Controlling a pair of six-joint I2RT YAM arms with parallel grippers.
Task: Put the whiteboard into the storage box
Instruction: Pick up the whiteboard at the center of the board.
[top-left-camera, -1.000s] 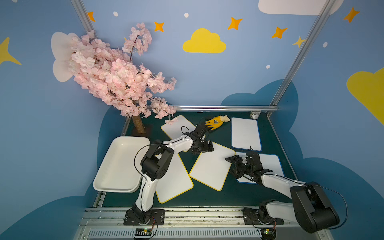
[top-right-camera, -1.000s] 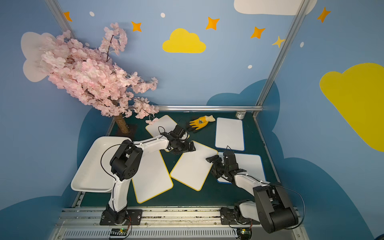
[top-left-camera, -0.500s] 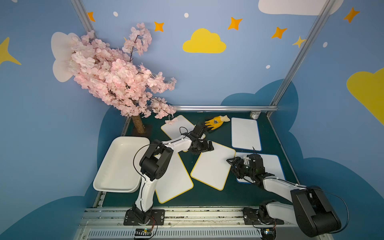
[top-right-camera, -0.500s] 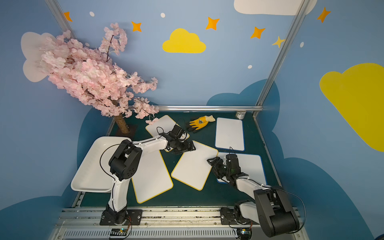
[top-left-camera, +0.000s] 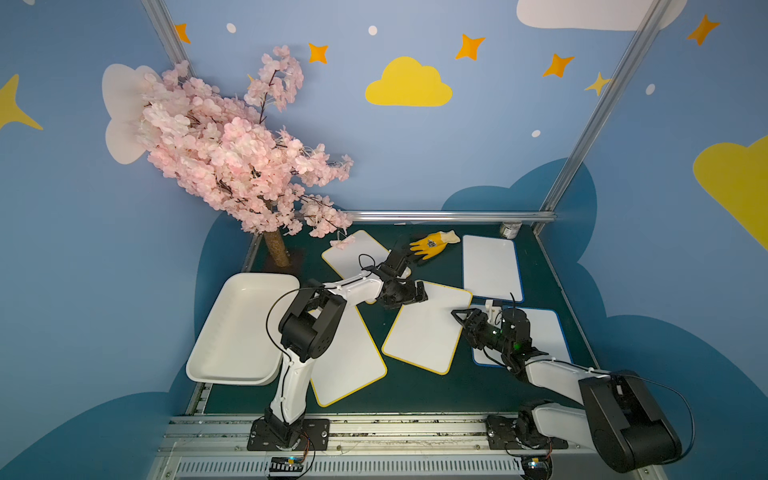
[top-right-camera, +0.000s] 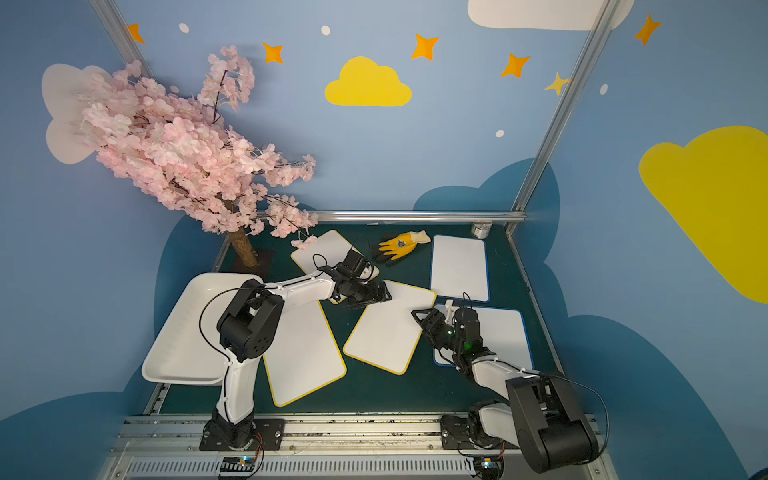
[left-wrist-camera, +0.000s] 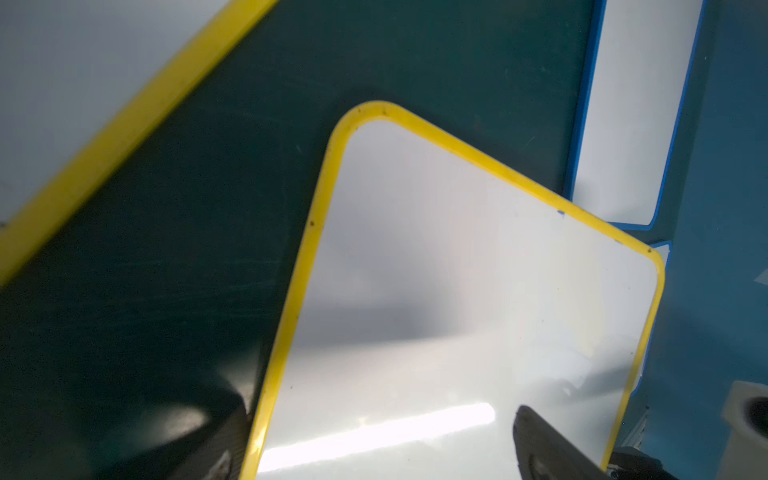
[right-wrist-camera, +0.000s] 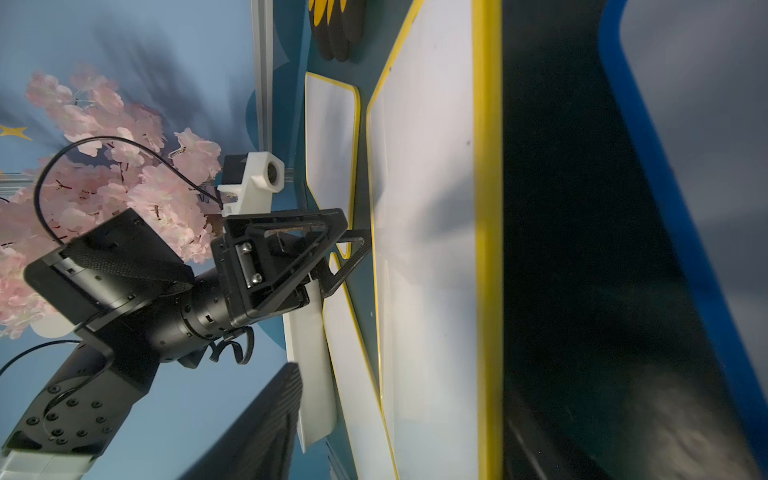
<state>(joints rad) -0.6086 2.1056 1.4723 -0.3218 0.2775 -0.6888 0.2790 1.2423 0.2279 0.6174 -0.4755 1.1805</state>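
Whiteboard: glossy white face, yellow plastic rim. Box: smooth white plastic. Surface: matt green. Rail: metal.

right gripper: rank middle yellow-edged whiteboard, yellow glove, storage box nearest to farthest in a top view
From the right gripper:
1. middle yellow-edged whiteboard, just beside it
2. yellow glove, toward the back
3. storage box, far left side
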